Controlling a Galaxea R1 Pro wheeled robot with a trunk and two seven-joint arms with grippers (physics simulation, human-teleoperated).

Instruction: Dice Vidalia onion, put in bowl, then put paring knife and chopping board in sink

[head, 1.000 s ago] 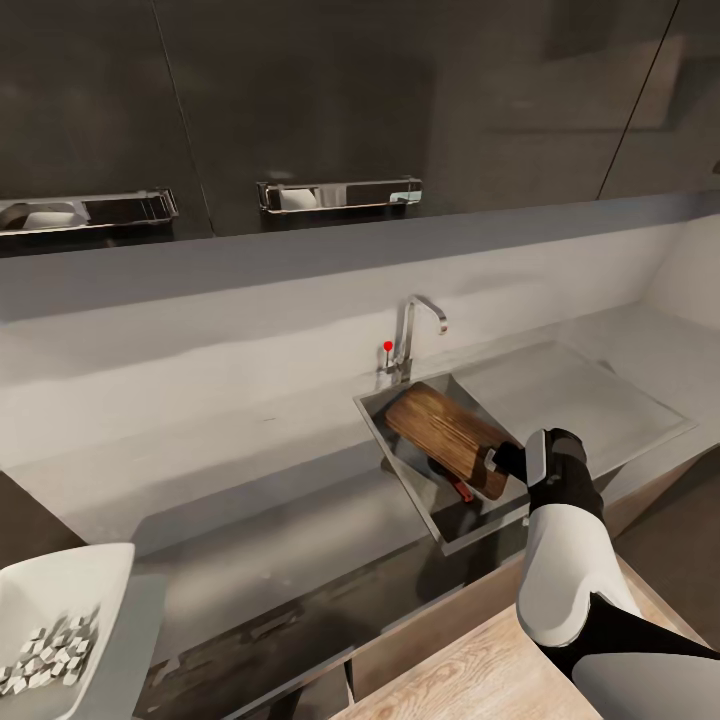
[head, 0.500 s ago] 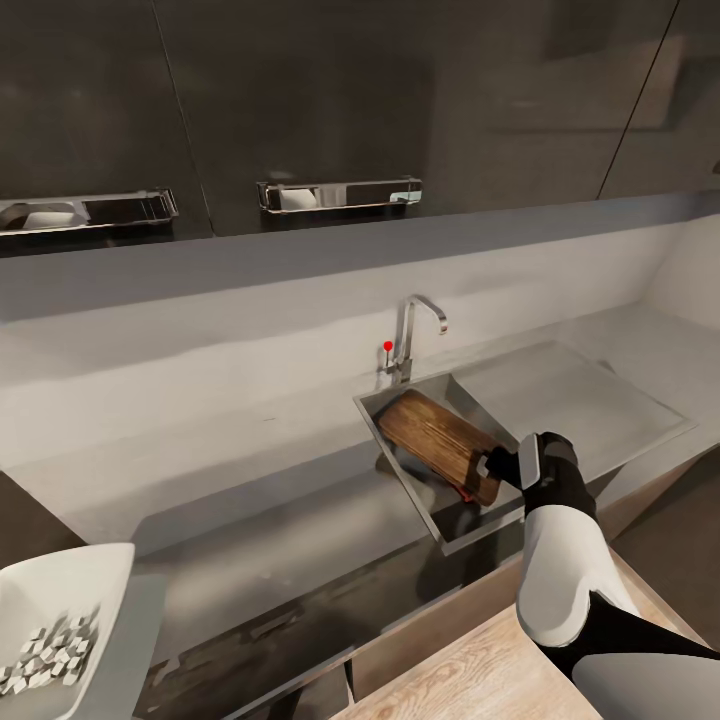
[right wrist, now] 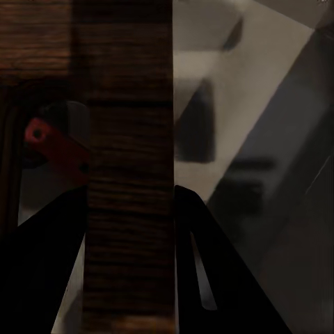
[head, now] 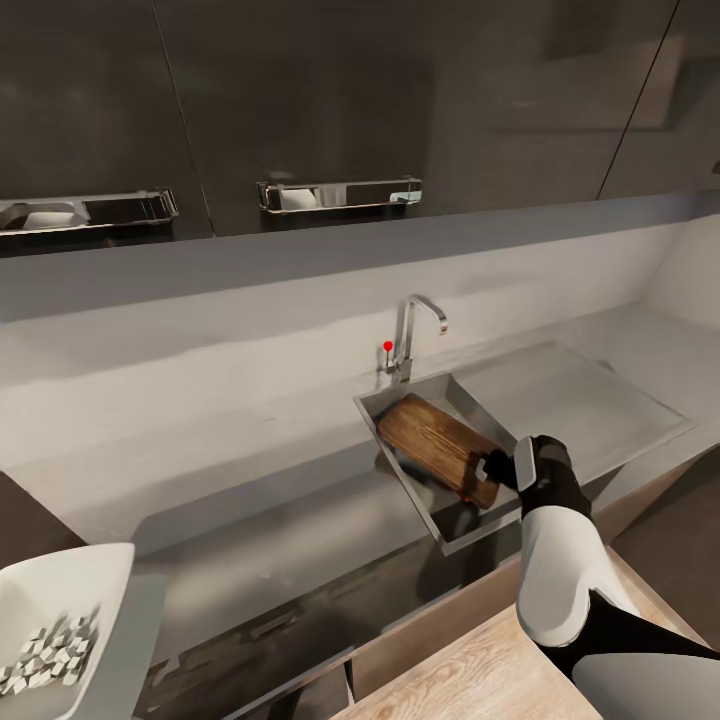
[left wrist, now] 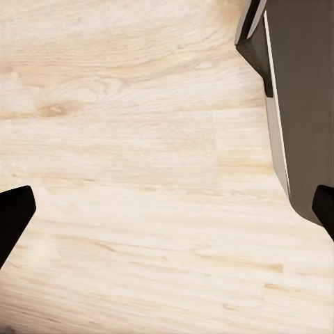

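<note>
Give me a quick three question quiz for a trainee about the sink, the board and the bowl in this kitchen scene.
1. True or false: the right gripper is shut on the chopping board.
2. Where is the board? A) flat on the countertop B) tilted in the sink C) on the floor
3. What lies in the bowl?

Key:
1. True
2. B
3. Diced onion, small white cubes
</note>
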